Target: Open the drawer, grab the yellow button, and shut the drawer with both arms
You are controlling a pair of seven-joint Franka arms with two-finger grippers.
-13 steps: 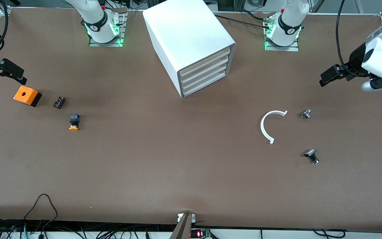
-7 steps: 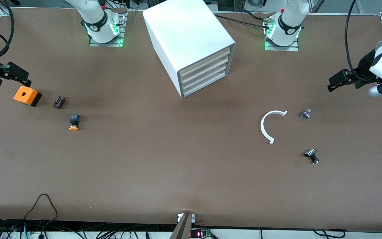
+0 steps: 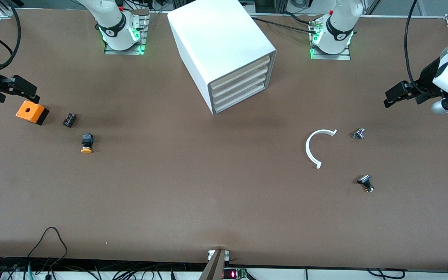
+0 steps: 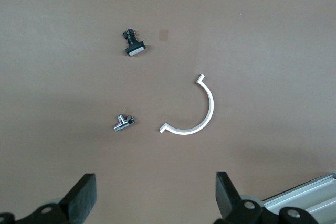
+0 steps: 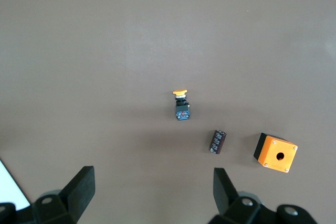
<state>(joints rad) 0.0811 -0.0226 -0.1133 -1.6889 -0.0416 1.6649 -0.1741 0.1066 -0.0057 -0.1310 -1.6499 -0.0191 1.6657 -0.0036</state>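
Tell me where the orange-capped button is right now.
In the front view the button lies on the table toward the right arm's end, beside the small black part and nearer the camera than the orange box.

Brown table (image 3: 193, 186) with cabinet (image 3: 216, 42), button (image 3: 86, 143), white arc (image 3: 310, 149).

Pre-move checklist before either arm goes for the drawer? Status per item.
1. Top drawer shut, as are the three below it in the cabinet: ok as a start.
2. Left gripper open, empty, over the table's left-arm end: ok.
3. Right gripper open, empty, above the orange box: ok.
4. Button location: not ok, it lies on the open table, not in the drawer.
5. Table in front of the drawer free of parts; white arc lies off toward the left arm's end: ok.
6. Drawer contents: cannot tell.
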